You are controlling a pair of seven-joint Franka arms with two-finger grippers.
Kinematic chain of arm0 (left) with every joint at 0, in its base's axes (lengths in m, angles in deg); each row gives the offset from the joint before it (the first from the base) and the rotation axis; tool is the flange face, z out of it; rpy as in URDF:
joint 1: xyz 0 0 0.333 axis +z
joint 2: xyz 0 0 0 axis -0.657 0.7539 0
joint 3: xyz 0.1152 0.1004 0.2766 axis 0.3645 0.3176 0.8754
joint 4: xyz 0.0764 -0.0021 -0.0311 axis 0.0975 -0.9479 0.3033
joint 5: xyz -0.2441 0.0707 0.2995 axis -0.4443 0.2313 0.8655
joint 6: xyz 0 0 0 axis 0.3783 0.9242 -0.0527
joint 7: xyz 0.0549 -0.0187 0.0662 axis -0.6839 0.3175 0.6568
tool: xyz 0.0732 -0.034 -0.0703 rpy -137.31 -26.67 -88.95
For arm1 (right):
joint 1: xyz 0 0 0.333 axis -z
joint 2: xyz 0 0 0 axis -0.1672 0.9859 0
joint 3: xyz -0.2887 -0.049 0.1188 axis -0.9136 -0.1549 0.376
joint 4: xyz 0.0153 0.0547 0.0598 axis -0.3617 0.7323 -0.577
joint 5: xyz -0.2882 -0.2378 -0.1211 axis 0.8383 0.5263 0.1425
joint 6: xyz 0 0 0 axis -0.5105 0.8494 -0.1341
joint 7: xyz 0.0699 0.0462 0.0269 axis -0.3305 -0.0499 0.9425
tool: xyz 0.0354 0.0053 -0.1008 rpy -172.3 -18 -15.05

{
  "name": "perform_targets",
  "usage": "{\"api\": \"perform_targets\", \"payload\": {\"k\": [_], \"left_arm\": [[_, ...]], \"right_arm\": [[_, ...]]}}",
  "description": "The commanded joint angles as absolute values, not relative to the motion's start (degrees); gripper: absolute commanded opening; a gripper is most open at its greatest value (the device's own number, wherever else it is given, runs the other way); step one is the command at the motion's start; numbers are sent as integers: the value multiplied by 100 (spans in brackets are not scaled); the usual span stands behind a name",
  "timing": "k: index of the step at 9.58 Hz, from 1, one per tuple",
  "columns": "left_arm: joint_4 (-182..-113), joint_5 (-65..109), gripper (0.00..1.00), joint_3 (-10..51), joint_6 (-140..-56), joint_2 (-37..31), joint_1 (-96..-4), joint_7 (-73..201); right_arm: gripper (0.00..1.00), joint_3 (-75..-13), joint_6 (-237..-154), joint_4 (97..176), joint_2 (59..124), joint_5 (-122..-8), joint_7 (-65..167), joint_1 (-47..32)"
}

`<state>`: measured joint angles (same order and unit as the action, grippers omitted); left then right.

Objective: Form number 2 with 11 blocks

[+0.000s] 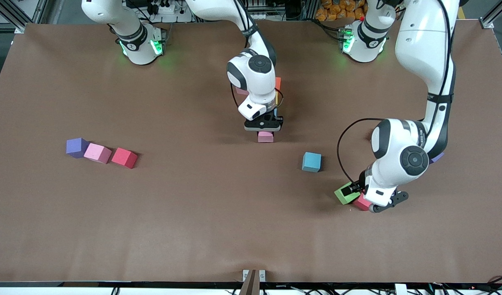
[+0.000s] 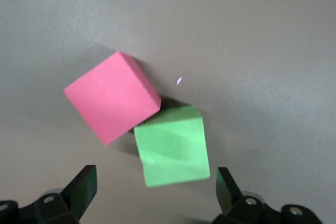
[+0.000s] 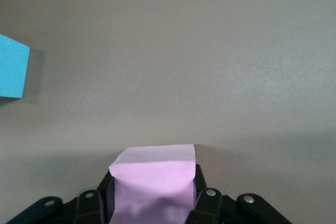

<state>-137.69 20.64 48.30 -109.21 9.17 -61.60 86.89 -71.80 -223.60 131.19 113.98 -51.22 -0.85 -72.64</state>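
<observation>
We see the right gripper (image 1: pixel 264 128) near the middle of the table (image 1: pixel 193 213), its fingers closed on a pink block (image 1: pixel 265 137); in the right wrist view that block (image 3: pixel 153 182) sits squeezed between the two pads, with the bare tabletop under it. We cannot tell whether it rests on the table or hangs just above it. Partly hidden by the right arm, an orange block (image 1: pixel 278 83), a yellow one (image 1: pixel 277 98) and another pink one (image 1: pixel 241 91) peek out, farther from the front camera than the gripper. A blue block (image 1: pixel 311 162) lies alone, nearer the camera and toward the left arm's end; its edge also shows in the right wrist view (image 3: pixel 13 67). The left gripper (image 1: pixel 367 200) hovers with its fingers spread wide and empty over a green block (image 1: pixel 345 193) and a red block (image 1: pixel 362 202), which touch corner to side. In the left wrist view the green block (image 2: pixel 172 152) lies between the open fingers (image 2: pixel 81 188) and the red one (image 2: pixel 111 97) just past it. Toward the right arm's end a purple block (image 1: pixel 76 147), a pink block (image 1: pixel 97 153) and a red block (image 1: pixel 124 157) lie in a row, the first two touching. A sliver of a second purple block (image 1: pixel 437 157) shows under the left arm. We read no clear writing on the blocks; lettering on the left arm's sleeve is too small to make out.
</observation>
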Motion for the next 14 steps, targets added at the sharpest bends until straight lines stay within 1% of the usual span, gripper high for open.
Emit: {"api": "perform_targets", "payload": {"k": [1, 5, 10, 11, 14], "left_arm": [[-13387, 1945, 100, 4994, -10998, 1266, -6286, 8832], [-13413, 1936, 100, 4994, -11007, 1363, -6357, 9236], [-13457, 1962, 100, 4985, -11007, 1433, -6410, 9377], [-13465, 1954, 100, 4985, -11007, 1451, -6410, 9377], [-13483, 1962, 100, 4985, -11007, 1477, -6410, 9342]], "right_arm": [[15, -7218, -22371, 12992, 11529, -5064, -272, -7326], [14, -7191, -22362, 12992, 11529, -5020, -185, -7369], [14, -7095, -22152, 13080, 11362, -5011, 632, -6984], [14, -6886, -22021, 13089, 11231, -5011, 912, -6757], [13, -6648, -21757, 13501, 10556, -5011, 2142, -6325]]}}
